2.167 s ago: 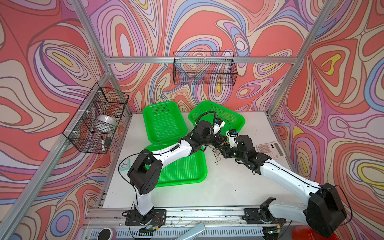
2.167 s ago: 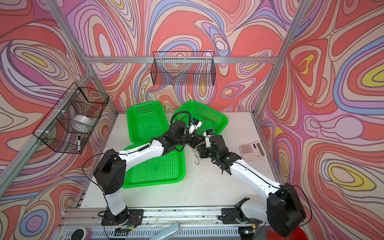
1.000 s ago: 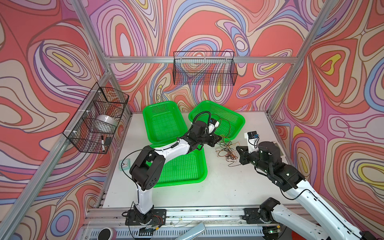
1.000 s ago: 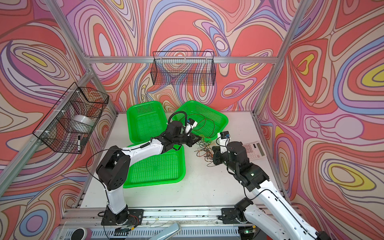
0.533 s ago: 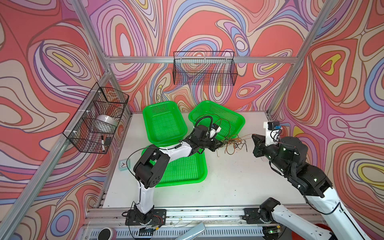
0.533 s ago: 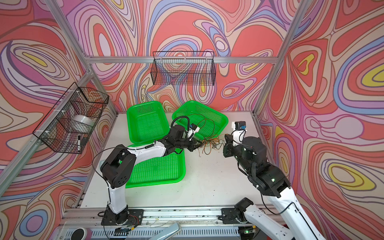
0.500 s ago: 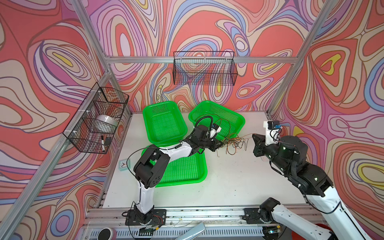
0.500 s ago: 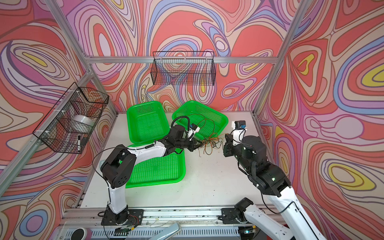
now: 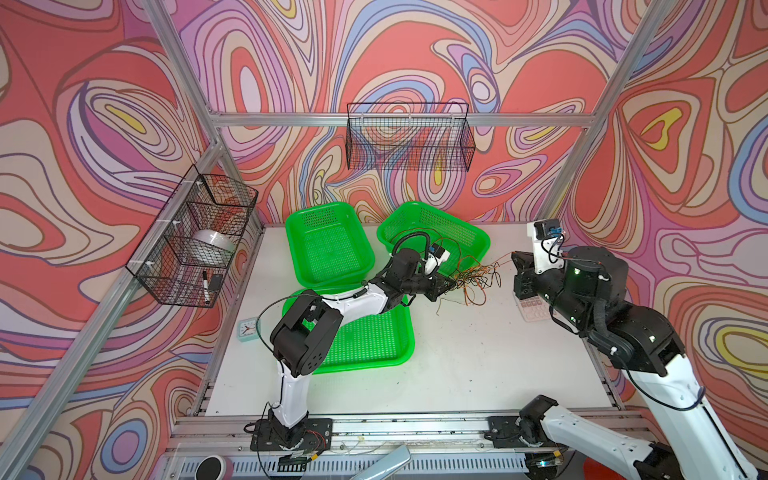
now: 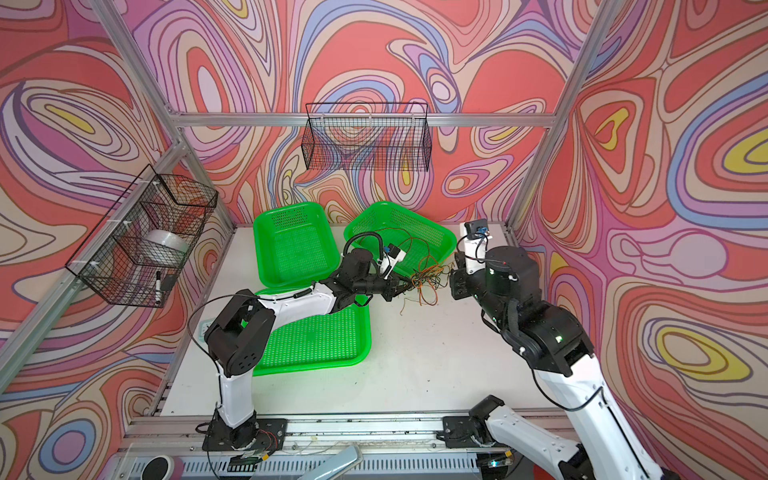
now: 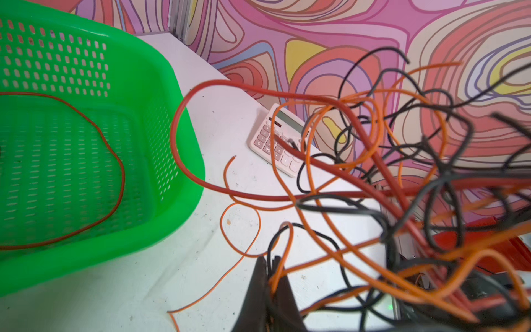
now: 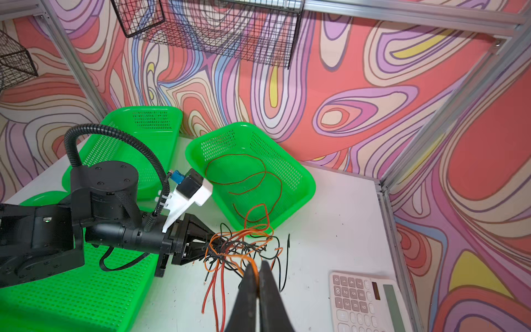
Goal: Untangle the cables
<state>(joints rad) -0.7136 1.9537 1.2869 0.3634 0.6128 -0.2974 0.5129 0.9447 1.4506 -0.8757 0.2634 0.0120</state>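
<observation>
table (image 9: pixel 457 365): white, carries everything | basket (image 9: pixel 478 239): green, just behind the tangle, holds one separate red wire (image 12: pixel 244 179) | cables (image 9: pixel 471 280): tangle held above the table between both arms; judged light, limp, snag-prone; grip single strands near free ends | calculator (image 12: pixel 362 299): near the dangling ends | left fingers (image 11: pixel 258 293): pressed together, pinching the tangle | right fingers (image 12: pixel 248 290): pressed together on an orange strand (image 12: pixel 253 264)

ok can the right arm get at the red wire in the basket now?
Probably not: the right gripper is shut on an orange wire from the tangle the left gripper holds. The red wire itself lies uncovered.
</observation>
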